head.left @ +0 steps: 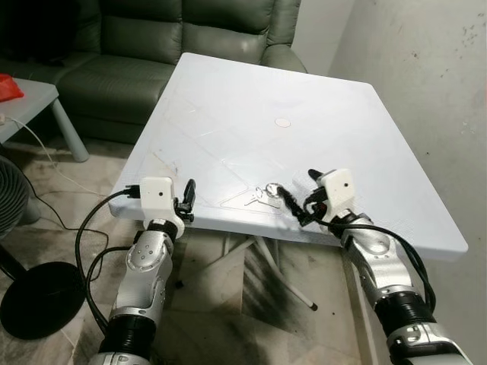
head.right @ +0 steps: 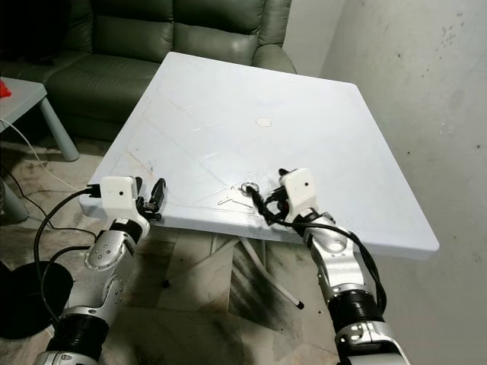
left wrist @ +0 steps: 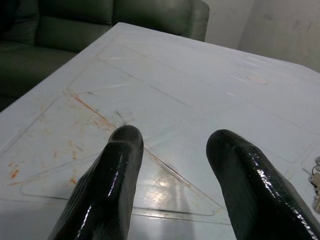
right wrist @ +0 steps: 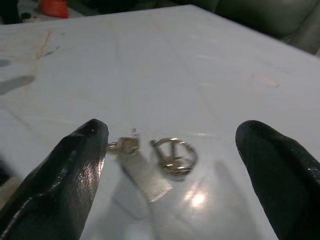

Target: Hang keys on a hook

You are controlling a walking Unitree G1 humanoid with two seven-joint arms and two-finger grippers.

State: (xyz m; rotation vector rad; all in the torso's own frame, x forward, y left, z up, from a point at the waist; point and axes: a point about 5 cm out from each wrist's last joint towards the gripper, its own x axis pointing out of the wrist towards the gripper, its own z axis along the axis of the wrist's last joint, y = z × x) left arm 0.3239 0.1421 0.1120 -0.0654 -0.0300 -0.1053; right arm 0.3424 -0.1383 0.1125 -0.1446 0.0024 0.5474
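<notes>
A small bunch of silver keys (right wrist: pixel 170 157) on a ring lies on the white table (head.left: pixel 251 99) close to its front edge, also seen as the keys (head.left: pixel 262 195) from the head. My right gripper (right wrist: pixel 172 129) is open just to the right of the keys, one finger to each side, touching nothing; from the head the right gripper (head.left: pixel 300 195) hovers at the table's front edge. My left gripper (head.left: pixel 188 199) is open at the front left corner of the table, and the left gripper (left wrist: pixel 176 135) holds nothing above the orange-stained tabletop.
A dark green sofa (head.left: pixel 152 46) stands behind the table. At the left are a small grey side table (head.left: pixel 30 103) with a red object (head.left: pixel 7 87), a cable on the floor, and a black fan base (head.left: pixel 38 300). A bare wall (head.left: pixel 426 68) closes the right side.
</notes>
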